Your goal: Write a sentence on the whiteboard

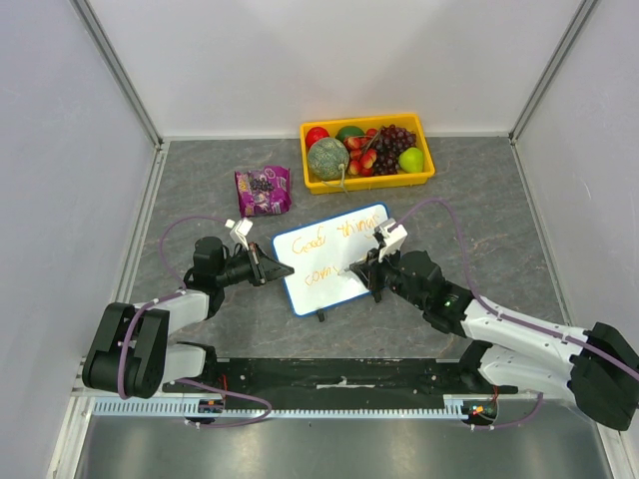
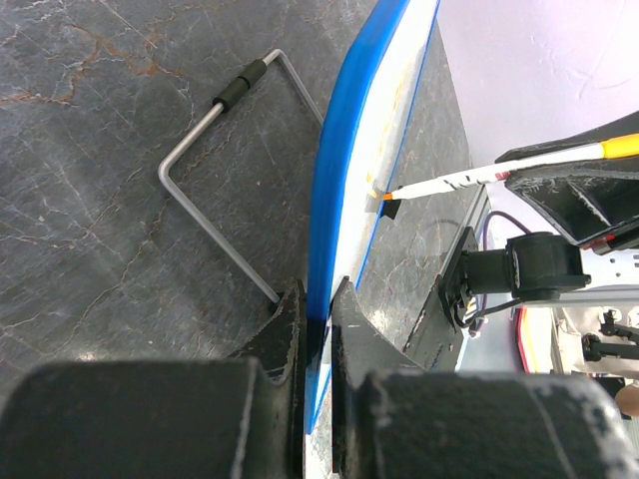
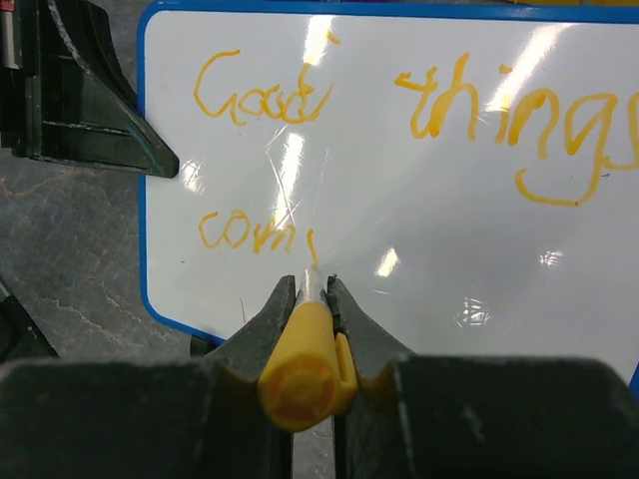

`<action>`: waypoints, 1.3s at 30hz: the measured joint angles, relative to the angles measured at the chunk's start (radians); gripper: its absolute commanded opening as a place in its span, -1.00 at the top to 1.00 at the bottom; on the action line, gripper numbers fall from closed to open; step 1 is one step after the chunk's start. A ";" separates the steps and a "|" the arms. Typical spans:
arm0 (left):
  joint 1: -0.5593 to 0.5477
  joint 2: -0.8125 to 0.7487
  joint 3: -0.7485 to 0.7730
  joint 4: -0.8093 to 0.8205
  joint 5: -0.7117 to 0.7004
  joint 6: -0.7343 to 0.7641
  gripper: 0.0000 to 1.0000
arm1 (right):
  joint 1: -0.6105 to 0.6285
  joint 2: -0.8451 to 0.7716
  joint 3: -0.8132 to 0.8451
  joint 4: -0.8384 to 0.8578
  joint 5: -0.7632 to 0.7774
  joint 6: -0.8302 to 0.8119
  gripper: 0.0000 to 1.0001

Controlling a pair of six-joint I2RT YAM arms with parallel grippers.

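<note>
Sentence [image 3: 262, 98] in orange cursive: top line reads "Good things", second line "com" plus one short stroke. Lower right of the right wrist view is blank board.

Whiteboard [image 1: 329, 257] sits centre of the top view on the grey table [image 1: 479, 200], tilted, propped on its wire stand [image 2: 215, 140].

Left gripper [image 2: 315, 299]: jaws nearly closed, pinching the board's blue edge at its left side.

Right gripper [image 3: 312, 284]: jaws closed tight around a yellow-capped marker [image 3: 300, 369]; the tip touches the board face just right of the "m".

Upper centre of the top view: yellow tray [image 1: 367, 183] of fruit. A purple packet [image 1: 262, 190] lies left of it; its print is too small to read.
</note>
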 measured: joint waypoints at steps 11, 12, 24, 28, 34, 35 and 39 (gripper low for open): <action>0.002 0.005 0.000 0.004 0.006 0.000 0.96 | 0.000 -0.024 0.078 -0.005 0.009 0.013 1.00; 0.002 0.005 0.000 0.004 0.006 0.000 0.96 | 0.000 -0.019 0.085 -0.004 0.013 0.012 1.00; 0.002 0.005 0.000 0.004 0.006 0.000 0.96 | 0.000 0.066 0.118 -0.003 0.048 -0.004 1.00; 0.002 0.005 0.000 0.004 0.006 0.000 0.96 | 0.000 0.066 0.111 -0.003 0.060 -0.004 1.00; 0.003 0.005 0.000 0.003 0.006 0.000 0.96 | 0.000 0.092 0.097 0.011 0.071 -0.003 1.00; 0.003 0.006 0.000 0.003 0.005 0.000 0.96 | 0.000 0.100 0.097 0.021 0.071 -0.001 1.00; 0.004 0.007 0.000 0.003 0.006 0.000 0.96 | 0.006 0.108 0.097 0.039 0.071 0.000 1.00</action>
